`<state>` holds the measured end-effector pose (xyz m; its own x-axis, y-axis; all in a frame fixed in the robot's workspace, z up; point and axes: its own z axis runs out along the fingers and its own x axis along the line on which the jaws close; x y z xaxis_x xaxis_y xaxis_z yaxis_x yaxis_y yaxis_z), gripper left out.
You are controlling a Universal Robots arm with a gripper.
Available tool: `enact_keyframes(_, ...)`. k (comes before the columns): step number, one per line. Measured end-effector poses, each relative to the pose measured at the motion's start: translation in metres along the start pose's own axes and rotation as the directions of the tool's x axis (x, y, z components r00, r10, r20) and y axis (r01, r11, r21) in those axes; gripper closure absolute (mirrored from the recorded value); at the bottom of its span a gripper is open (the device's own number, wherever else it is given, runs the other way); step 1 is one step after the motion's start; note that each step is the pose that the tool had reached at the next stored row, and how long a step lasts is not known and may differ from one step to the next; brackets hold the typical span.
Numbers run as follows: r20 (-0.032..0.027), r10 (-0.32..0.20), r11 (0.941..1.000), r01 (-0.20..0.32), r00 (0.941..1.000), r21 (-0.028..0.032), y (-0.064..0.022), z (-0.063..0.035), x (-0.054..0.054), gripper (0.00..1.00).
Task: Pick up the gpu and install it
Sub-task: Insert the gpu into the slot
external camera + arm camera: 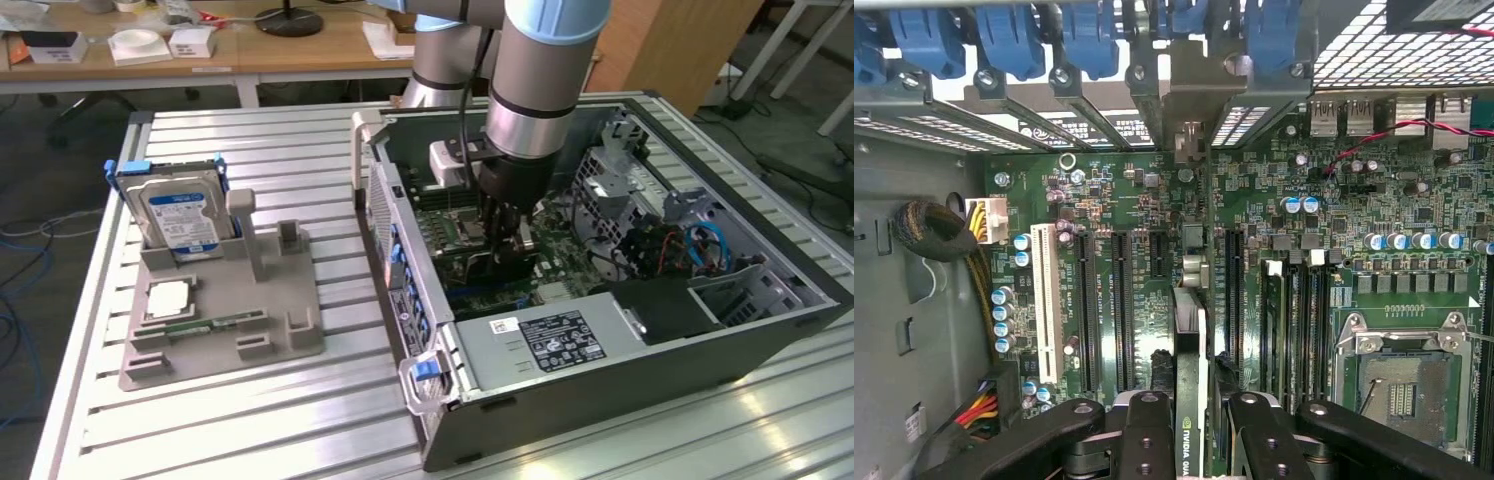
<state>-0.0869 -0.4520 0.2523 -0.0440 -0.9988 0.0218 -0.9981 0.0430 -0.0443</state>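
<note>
The gpu stands edge-on between my fingers, thin and dark, with a green-and-white label near my grip. Its silvery metal bracket reaches the rear slot openings of the case. My gripper is shut on the card, one black finger on each side. The card stands over the green motherboard, in line with the long black expansion slots. I cannot tell whether its edge is seated in a slot. In the exterior view my gripper reaches straight down into the open computer case.
A bare CPU socket lies beside the card, and cable bundles sit at the case wall. Blue slot latches line the rear. On the table at the exterior view's left, a grey fixture holds a hard drive and a memory stick.
</note>
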Motion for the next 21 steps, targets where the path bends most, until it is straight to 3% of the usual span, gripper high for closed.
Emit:
enact_keyframes(3, -0.0075, -0.001, 1.0000, 0.001, 1.0000, 0.0003, -0.0001, 0.0003, 0.0003, 0.74)
enact_keyframes(5, -0.0093, -0.001, 1.0000, 0.001, 1.0000, 0.0009, -0.0001, 0.0008, 0.0002, 0.74)
enact_keyframes(21, -0.0103, -0.001, 1.0000, 0.001, 0.9999, 0.0004, 0.0001, 0.0034, 0.0002, 0.74)
